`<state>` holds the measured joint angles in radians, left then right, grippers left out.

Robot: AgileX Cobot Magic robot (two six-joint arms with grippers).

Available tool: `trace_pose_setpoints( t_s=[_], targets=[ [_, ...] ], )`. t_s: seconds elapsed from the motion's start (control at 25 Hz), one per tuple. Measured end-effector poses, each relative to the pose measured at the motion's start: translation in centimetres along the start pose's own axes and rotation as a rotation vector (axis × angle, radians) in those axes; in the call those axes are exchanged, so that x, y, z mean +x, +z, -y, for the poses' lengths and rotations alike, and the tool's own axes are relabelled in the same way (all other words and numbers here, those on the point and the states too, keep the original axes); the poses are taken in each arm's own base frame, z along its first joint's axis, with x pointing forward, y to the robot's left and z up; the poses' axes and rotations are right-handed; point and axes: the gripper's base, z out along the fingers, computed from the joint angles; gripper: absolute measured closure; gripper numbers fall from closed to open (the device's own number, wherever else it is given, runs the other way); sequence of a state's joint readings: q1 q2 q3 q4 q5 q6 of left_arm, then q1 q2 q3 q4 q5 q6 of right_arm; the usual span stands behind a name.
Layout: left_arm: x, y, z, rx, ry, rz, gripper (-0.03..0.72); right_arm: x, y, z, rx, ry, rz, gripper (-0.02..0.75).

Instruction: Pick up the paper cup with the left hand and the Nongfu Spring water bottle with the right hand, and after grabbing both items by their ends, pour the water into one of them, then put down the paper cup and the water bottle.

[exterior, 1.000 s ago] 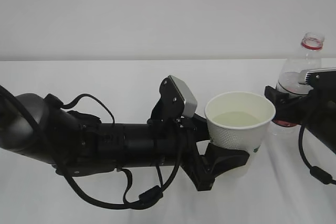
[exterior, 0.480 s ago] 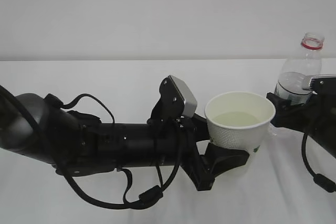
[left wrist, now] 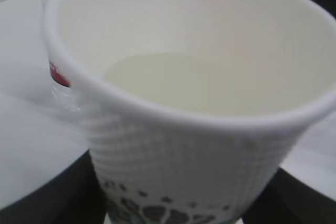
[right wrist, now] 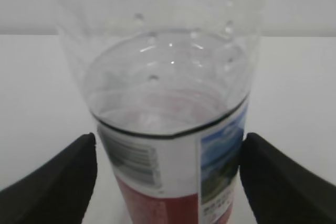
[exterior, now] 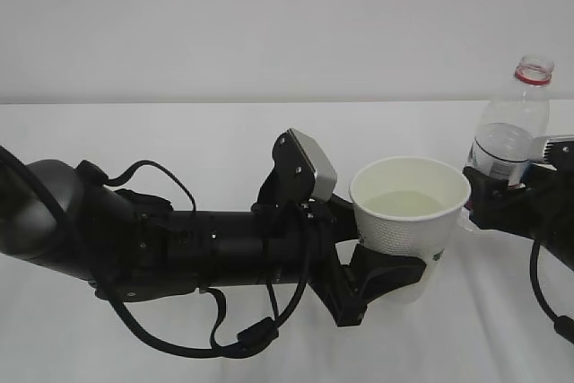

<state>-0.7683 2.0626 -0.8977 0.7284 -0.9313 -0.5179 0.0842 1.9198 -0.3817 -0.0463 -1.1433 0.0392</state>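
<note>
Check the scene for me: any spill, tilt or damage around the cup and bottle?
Nothing stands out. The paper cup sits level in the left hand with the water inside it. The Nongfu Spring water bottle stands upright and uncapped between the fingers of the right hand. No puddle shows on the white table.

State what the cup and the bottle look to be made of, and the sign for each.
The paper cup: seemingly paper, matte white, with a dimpled embossed wall, rolled rim and cream interior. The Nongfu Spring water bottle: likely clear, glossy plastic; the water level shows through its wall, droplets cling inside, and a printed label wraps it.
</note>
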Motion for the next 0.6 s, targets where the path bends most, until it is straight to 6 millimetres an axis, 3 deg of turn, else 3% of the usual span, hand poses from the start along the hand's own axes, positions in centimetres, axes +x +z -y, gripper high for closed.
trace_pose_setpoints(
  t_s=[0.32,0.6],
  targets=[
    [0.0,0.0,0.0,0.000,0.000,0.000,0.193,-0.1,-2.8,-0.2,-0.010,-0.002,-0.011,0.094],
    [0.0,0.0,0.0,0.000,0.000,0.000,0.193,-1.7,-6.0,-0.4,-0.012,-0.006,0.060,0.096]
  ],
)
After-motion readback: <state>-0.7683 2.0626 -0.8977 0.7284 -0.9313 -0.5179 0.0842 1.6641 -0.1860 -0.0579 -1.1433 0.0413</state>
